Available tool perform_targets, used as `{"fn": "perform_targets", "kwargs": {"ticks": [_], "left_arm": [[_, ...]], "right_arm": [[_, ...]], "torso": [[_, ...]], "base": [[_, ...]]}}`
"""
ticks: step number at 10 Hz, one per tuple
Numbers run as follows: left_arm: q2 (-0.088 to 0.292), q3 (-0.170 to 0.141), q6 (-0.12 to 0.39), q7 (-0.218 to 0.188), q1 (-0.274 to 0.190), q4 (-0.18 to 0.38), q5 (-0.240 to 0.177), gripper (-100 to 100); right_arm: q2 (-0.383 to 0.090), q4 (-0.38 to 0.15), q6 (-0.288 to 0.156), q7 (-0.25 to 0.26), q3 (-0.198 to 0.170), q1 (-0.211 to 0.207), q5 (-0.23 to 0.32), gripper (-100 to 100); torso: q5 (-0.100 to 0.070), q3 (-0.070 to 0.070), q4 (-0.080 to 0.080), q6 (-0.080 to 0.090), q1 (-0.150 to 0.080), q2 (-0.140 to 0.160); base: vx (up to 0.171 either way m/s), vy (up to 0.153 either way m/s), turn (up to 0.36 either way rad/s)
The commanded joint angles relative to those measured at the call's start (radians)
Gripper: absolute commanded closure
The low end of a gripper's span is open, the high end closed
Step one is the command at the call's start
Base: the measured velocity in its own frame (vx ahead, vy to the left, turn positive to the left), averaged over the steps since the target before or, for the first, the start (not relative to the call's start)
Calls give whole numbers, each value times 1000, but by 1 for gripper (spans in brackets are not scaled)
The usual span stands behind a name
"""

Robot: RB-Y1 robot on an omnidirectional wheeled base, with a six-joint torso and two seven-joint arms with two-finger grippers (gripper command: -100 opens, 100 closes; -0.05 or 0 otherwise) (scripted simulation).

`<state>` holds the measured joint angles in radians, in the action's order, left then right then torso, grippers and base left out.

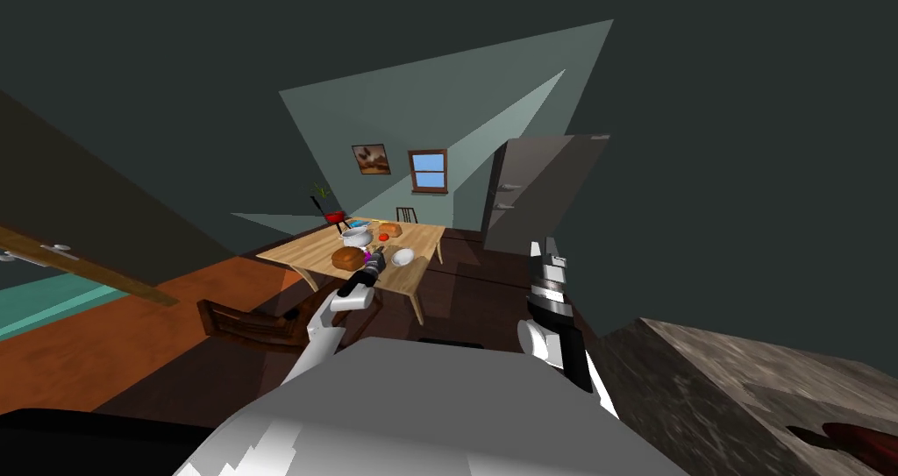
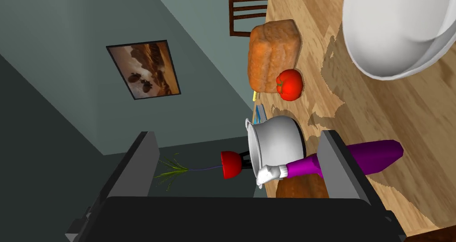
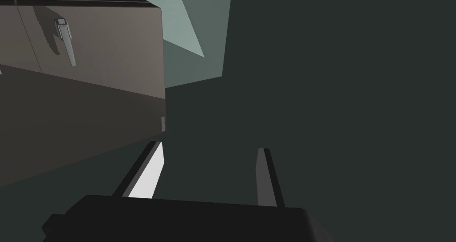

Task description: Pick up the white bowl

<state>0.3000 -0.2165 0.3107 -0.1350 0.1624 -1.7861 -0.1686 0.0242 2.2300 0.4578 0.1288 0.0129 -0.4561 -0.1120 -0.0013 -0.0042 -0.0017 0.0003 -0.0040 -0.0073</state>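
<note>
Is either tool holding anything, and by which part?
Nothing is held: left tool and right tool are open; the round white bowl lies free.

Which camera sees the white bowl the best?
The left wrist view: the white bowl looks big and close on the wooden table, though partly cut off. The head view shows it tiny, near the table's front edge. The right wrist view faces a grey fridge.

The table (image 2: 401,132) shows pale planked wood grain, the white bowl (image 2: 392,25) is smooth and matt, the grey pot (image 2: 278,145) looks like smooth metal, the loaf (image 2: 271,56) rough-crusted, the tomato (image 2: 289,84) glossy.
</note>
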Motion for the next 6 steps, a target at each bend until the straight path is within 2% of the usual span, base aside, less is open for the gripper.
{"fn": "perform_targets", "kwargs": {"ticks": [1, 2, 3, 4, 5, 6], "left_arm": [[2, -7, 42, 3, -11, 12, -7, -100], [14, -17, 73, 6, -11, 41, -31, -100], [14, -17, 79, 6, -11, 41, -31, -100], [27, -26, 114, 10, -8, 69, -55, -100], [27, -26, 114, 10, -8, 69, -55, -100], [39, -35, 147, 15, -4, 96, -78, -100]], "right_arm": [[0, 0, 0, 0, 0, 0, 0, 0], [0, 0, 0, 0, 0, 0, 0, 0], [0, 0, 0, 0, 0, 0, 0, 0], [0, 0, 0, 0, 0, 0, 0, 0], [0, 0, 0, 0, 0, 0, 0, 0], [0, 0, 0, 0, 0, 0, 0, 0]], "torso": [[0, 0, 0, 0, 0, 0], [0, 1, 0, 0, 1, 1], [0, 0, 0, 0, 1, 0], [0, 0, 0, 0, 2, 0], [0, 0, 0, 0, 2, -1], [0, 0, 0, 0, 3, 0]], "base": [[44, -57, -1], [82, -54, -16], [70, -41, -2], [74, -39, -21], [63, -25, -10], [78, -29, -25]]}}
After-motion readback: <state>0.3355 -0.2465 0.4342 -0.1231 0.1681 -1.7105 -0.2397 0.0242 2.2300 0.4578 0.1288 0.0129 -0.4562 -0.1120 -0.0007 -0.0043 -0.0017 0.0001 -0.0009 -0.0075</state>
